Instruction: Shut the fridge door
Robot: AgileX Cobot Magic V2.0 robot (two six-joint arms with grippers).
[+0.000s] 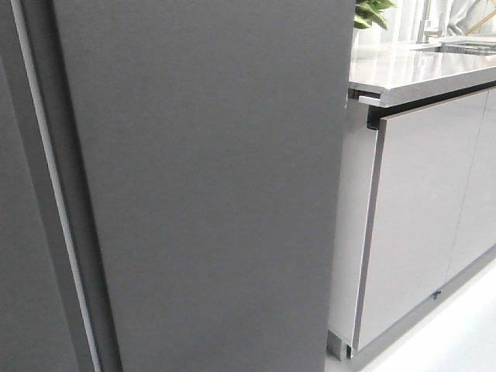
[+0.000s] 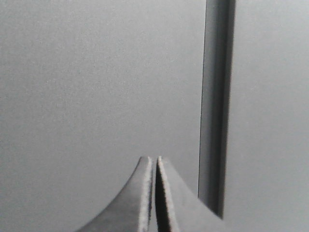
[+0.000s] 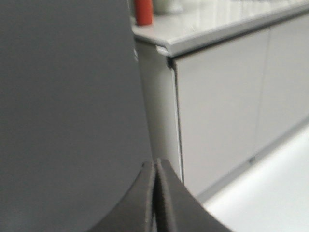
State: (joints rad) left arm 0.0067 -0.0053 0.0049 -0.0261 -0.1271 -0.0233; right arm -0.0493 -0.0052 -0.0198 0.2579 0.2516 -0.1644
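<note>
A tall matte dark-grey panel, the fridge door [image 1: 209, 186], fills most of the front view and shows only its outer face. Its white lining, bins and tape are hidden. A thin pale strip [image 1: 54, 194] runs down the seam at its left edge. Neither gripper shows in the front view. My left gripper [image 2: 154, 158] is shut and empty, close to a dark-grey face [image 2: 96, 87] beside a vertical groove [image 2: 215, 106]. I cannot tell which side of the groove is the door. My right gripper [image 3: 156, 161] is shut and empty by the door's right edge [image 3: 67, 96].
Another plain dark-grey panel [image 1: 19, 256] stands left of the seam. Light-grey glossy cabinet fronts [image 1: 434, 209] under a grey countertop [image 1: 418, 74] stand right of the door. A plant [image 1: 372, 12] and a red object [image 3: 143, 10] are on the counter. Pale floor [image 1: 449, 341] lies at lower right.
</note>
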